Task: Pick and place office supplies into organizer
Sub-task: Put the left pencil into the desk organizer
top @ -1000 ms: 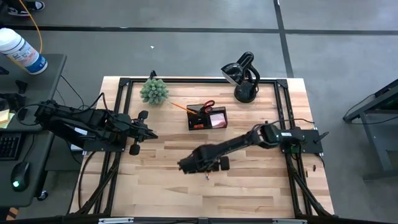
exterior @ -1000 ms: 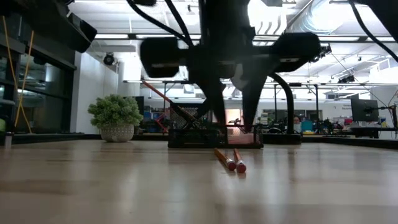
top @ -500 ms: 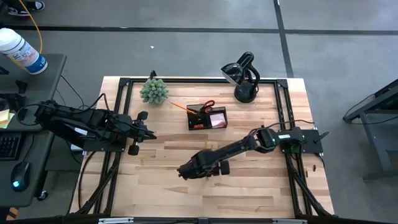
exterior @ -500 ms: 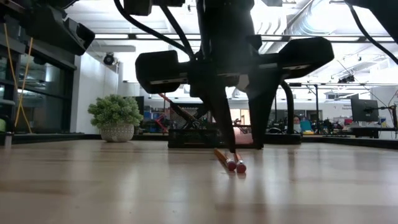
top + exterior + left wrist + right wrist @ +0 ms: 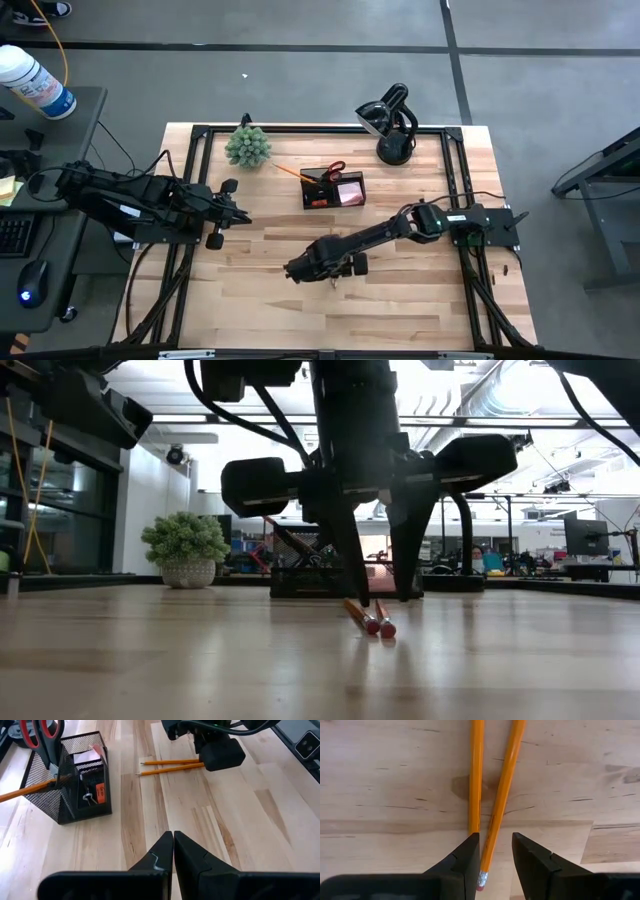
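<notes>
At the counter's left edge the left hand (image 5: pixel 243 217) waits, fingers pressed together. Mid-counter, two thin yellow-orange wooden pencils (image 5: pixel 490 785) lie side by side beneath the right hand (image 5: pixel 494 855), whose parted fingers straddle one lengthwise. The black mesh organizer (image 5: pixel 333 189) sits beyond, well apart.

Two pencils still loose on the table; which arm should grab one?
Right. The right gripper hangs open directly over the two pencils, one between its fingers. The left gripper is shut and farther away.

Right gripper (image 5: pixel 492 851) lowered, parted (left gripper (image 5: pixel 173 851) closed).
</notes>
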`<state>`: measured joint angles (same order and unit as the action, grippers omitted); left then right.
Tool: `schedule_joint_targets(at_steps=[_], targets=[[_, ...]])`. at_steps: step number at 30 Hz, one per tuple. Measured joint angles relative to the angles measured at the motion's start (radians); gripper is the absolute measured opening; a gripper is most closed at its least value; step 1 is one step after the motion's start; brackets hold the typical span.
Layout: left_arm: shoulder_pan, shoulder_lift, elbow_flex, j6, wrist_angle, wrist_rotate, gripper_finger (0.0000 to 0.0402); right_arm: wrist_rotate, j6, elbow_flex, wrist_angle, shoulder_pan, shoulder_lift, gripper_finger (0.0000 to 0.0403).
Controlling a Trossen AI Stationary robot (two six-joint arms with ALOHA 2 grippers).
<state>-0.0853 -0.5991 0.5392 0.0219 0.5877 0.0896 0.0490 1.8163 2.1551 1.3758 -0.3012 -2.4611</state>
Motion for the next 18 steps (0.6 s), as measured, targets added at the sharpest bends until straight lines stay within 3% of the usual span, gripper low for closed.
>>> schedule_joint_targets(at_steps=[18], targets=[[0.0,0.0,0.0,0.0,0.0,0.0,0.0005,-0.013,-0.024,0.0,0.008,-0.001,0.0,0.011]])
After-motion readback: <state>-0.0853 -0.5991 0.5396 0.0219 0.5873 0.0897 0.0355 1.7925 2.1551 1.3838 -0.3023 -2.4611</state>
